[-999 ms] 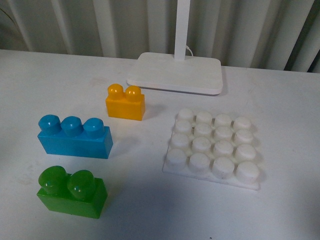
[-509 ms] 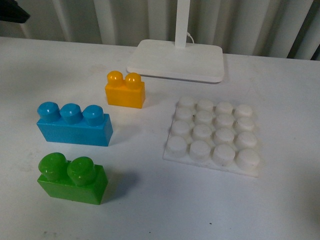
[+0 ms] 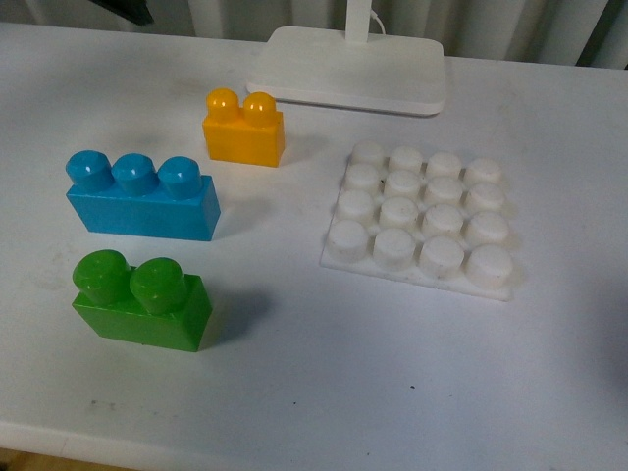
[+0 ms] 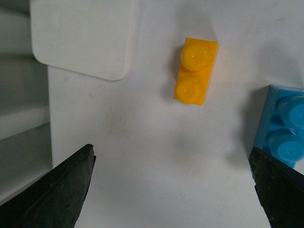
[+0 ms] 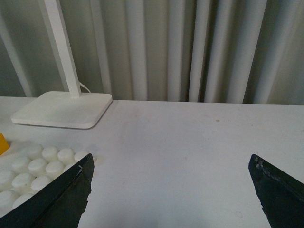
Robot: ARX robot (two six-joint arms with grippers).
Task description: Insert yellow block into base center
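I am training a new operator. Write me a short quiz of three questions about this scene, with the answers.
1. True or false: the yellow block stands on the table, apart from the base.
2. How many studs has the blue brick? A. two B. three C. four
3. Fill in: the left end effector is ___, holding nothing.
Key: 1 true; 2 B; 3 open.

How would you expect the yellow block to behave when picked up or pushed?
The yellow block looks like rigid moulded plastic, so it probably won't deform when squeezed. It sits flat on a boxy body, so a push should slide it rather than roll it. Its glossy sides may be slightly slippery.
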